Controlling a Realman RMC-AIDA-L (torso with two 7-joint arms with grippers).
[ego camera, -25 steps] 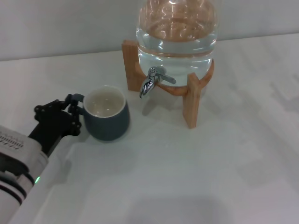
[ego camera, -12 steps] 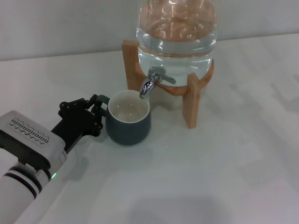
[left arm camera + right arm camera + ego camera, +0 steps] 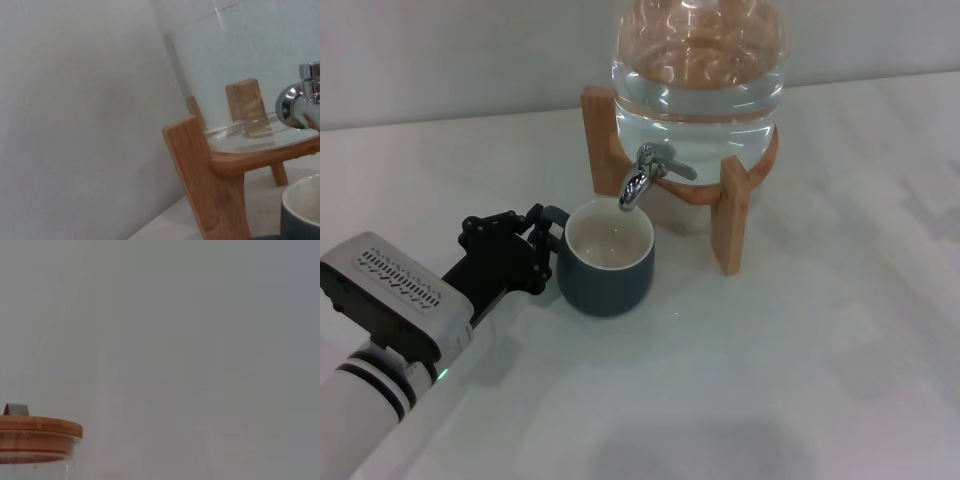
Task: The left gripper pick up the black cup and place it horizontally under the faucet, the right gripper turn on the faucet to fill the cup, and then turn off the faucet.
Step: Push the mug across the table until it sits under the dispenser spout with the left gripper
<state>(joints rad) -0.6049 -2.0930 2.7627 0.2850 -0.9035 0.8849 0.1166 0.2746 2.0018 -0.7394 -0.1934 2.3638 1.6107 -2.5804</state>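
The black cup (image 3: 608, 262) stands upright on the white table, its cream inside empty, its rim just below and in front of the faucet (image 3: 642, 180) nozzle. My left gripper (image 3: 542, 243) is at the cup's left side, shut on its small loop handle. In the left wrist view the faucet (image 3: 299, 101) shows at the edge, with the cup's rim (image 3: 303, 206) low beneath it. The faucet's lever points right and no water runs. My right gripper is out of view.
The glass jar (image 3: 698, 75), part full of water, rests on a wooden stand (image 3: 730, 215) whose front legs flank the faucet. Its leg (image 3: 207, 180) is near my left wrist. The right wrist view shows only the jar's wooden lid (image 3: 35, 437) and a grey wall.
My left gripper has slid the cup to the right, from just left of the stand to under the faucet nozzle. Over the last half second it moved only slightly.
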